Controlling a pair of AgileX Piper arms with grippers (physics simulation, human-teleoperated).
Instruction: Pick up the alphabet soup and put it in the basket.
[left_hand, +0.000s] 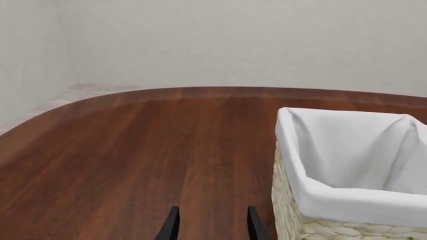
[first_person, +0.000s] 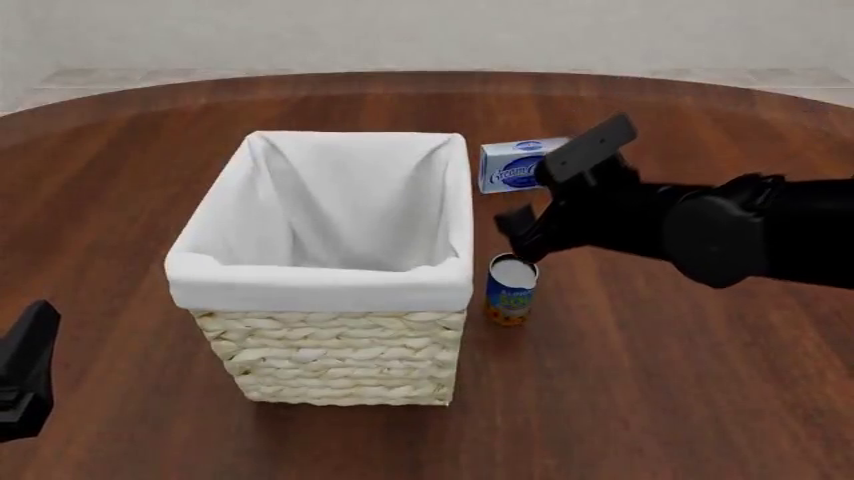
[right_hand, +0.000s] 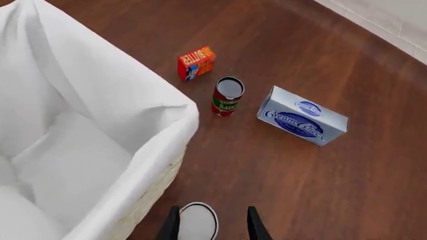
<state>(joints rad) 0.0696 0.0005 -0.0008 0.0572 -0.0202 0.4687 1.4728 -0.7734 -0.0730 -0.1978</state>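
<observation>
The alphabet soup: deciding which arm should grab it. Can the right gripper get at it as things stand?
Probably yes: the right gripper hangs open directly above the alphabet soup, which stands upright, just clear of the basket.

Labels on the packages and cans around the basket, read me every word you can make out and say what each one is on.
"Cream Cheese" on the blue-and-white box, second word partly blurred.
"BUTTER" on the small orange-red box; its other print is too small.
The red-and-green can has lettering too blurred to read.
The alphabet soup has a label too small to read.
</observation>
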